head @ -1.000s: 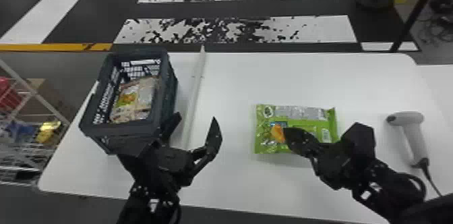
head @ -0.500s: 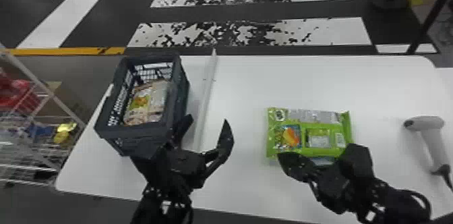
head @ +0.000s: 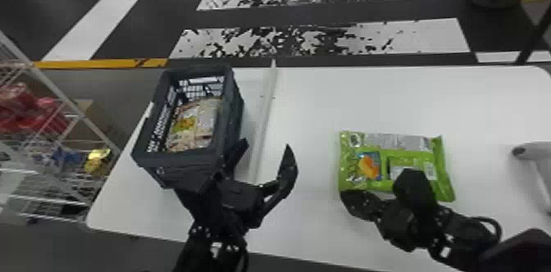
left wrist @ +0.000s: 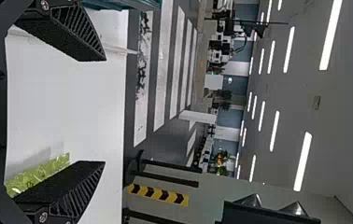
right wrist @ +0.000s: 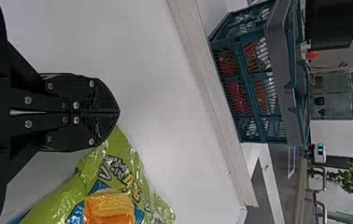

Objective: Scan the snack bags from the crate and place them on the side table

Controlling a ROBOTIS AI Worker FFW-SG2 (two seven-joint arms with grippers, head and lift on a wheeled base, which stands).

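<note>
Head view: a white table (head: pixel 313 99) spanned the centre, striped floor (head: pixel 196 19) above, wire rack (head: pixel 88 125) at left. The green snack bag (head: pixel 369 150) lay right of centre. The left gripper's (head: pixel 266 146) fingers spread wide; the right gripper's (head: pixel 347 197) met. Crate (head: pixel 180 158) and bag appeared farther right than before.

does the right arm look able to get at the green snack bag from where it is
Probably yes: its pincer is close beside the green snack bag on the table, with nothing seen between them. The fingers are shut though, so they'd likely need to open first.
</note>
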